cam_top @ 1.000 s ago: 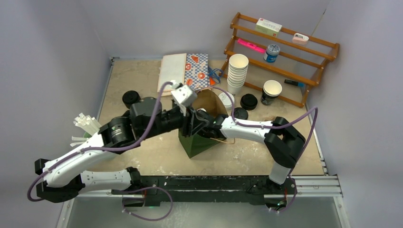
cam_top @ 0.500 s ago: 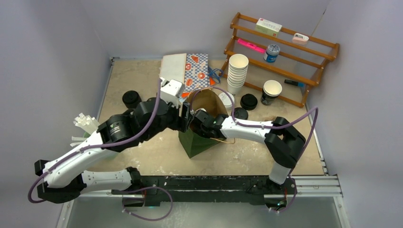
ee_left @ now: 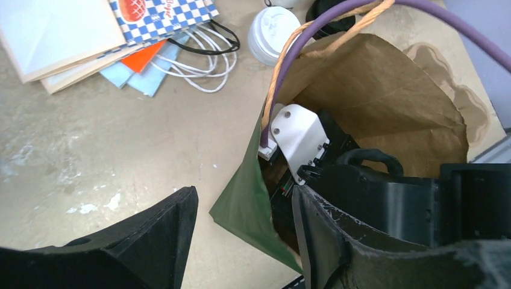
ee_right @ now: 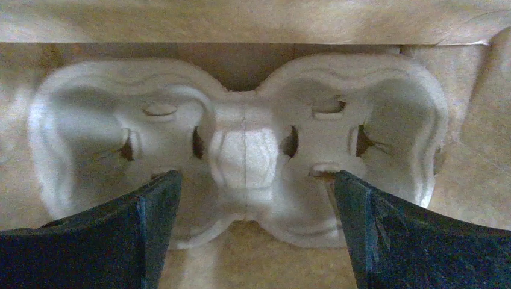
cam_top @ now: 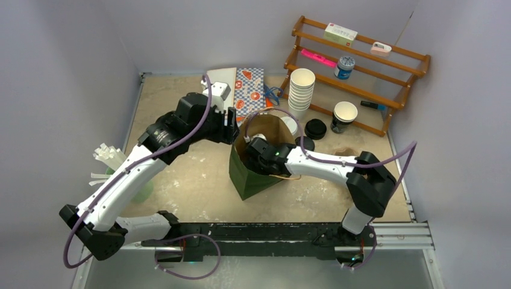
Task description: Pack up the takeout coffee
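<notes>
**Desk:** Which step are you on?

**Me:** I'd say the bag (cam_top: 244, 177) is being made ready. My right gripper (ee_right: 256, 177) is down inside it with its jaws wide and holding nothing. A moulded cup tray (ee_right: 241, 144) lies flat on the bottom just below them.

**Desk:** And the left?

**Me:** My left gripper (ee_left: 244, 198) is at the bag's rim. Its jaws are apart, both outside the green wall, and I don't see them pinching it.

**Desk:** Where's the coffee?

**Me:** The coffee (cam_top: 344, 116) isn't packed yet. It stands at the foot of the wooden rack (cam_top: 391, 54), well apart from the bag. I take it to be the dark cup with the white top.

**Desk:** What's next?

**Me:** I reckon I should lift the right arm straight out, reach over to the cup and grip its body upright. Then I can lower it into one pocket of the tray.

**Desk:** Anything in the way?

**Me:** Black lids (cam_top: 315, 129) and a white lid (ee_left: 274, 36) lie between the bag and the cup. The stack of white cups (cam_top: 300, 90) stands near that path too. My purple cable (ee_left: 313, 27) and the bag's handle (ee_left: 278, 72) cross its mouth, so either could snag.
</notes>
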Motion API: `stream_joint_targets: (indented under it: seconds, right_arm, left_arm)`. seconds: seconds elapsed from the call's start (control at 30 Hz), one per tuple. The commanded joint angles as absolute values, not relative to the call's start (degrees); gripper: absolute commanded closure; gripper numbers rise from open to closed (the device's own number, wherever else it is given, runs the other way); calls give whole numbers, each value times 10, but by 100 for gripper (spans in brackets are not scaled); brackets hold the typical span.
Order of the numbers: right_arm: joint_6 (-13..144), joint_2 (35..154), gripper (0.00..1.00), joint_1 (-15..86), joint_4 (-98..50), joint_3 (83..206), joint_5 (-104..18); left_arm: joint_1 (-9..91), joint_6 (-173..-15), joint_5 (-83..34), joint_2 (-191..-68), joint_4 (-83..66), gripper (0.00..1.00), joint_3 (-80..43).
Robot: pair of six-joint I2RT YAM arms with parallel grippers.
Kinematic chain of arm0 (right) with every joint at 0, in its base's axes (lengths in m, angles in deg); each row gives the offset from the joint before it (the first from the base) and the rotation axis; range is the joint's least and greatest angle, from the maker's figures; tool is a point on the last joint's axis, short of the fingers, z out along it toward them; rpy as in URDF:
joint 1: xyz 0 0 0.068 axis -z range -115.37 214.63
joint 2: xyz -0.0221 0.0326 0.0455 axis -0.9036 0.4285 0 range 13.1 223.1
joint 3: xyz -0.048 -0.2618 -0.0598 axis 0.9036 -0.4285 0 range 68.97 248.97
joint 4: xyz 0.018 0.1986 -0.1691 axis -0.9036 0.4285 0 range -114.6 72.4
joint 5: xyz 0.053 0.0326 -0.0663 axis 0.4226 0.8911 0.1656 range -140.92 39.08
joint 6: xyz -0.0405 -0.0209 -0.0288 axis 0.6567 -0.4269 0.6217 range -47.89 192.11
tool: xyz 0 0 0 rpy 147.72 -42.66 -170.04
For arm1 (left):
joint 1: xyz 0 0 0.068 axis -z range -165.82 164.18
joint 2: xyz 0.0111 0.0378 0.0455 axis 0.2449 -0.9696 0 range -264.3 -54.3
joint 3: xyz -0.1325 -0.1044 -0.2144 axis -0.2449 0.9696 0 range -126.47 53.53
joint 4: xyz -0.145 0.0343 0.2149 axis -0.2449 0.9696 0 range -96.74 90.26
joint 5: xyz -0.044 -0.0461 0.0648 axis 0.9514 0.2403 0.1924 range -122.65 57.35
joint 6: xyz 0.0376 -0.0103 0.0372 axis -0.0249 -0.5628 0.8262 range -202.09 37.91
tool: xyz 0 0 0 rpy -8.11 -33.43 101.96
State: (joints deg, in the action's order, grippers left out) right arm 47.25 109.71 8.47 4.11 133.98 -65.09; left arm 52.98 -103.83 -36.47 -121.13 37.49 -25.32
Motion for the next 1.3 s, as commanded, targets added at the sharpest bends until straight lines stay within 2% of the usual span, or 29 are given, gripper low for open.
stream_joint_targets:
  seconds: [0.0, 0.67, 1.0, 1.1, 1.2, 1.27]
  right_arm:
    - [471, 1053, 2, 87, 79, 1374, -671]
    - [502, 971, 2, 87, 141, 1493, -730]
    - [488, 899, 5, 87, 176, 1551, -780]
    - [469, 880, 12, 87, 188, 1572, -808]
    - [424, 872, 39, 87, 233, 1602, -877]
    - [385, 874, 45, 90, 282, 1626, -914]
  left_arm:
    - [519, -1019, -303, -1222, 330, 39, -247]
    - [514, -991, -286, -1261, 322, 52, -225]
    - [514, -973, -295, -1263, 323, 53, -231]
    - [514, -967, -281, -1274, 323, 55, -233]
    - [514, -964, -271, -1279, 331, 59, -236]
    - [514, -963, -275, -1277, 341, 60, -238]
